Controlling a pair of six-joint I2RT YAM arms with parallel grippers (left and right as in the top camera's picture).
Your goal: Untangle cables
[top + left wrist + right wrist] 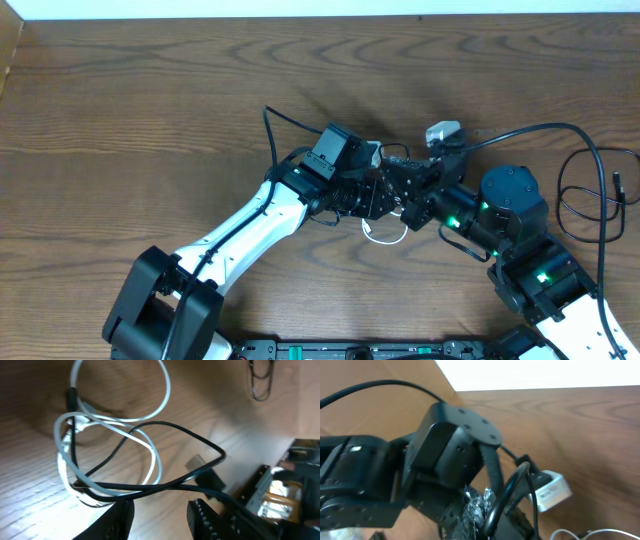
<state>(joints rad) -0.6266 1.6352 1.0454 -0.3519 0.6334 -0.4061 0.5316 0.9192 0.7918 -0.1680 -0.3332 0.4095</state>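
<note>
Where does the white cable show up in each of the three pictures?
Overhead: white cable, a small loop just right of centre, slightly low.
Left wrist: large loops across the upper left.
Right wrist: only a thin white sliver at the bottom-right edge, probably it.
Shared landmark: the wooden table.

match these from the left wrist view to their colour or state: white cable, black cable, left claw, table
Things:
1. white cable
2. black cable
3. left claw
4. table

Colour or state:
a. jaws apart, nothing between them
b. brown wood grain
c. pale loops hanging above the wood
d. dark strand crossing the pale loops

Pairs: 1-c, 2-d, 3-a, 4-b
</note>
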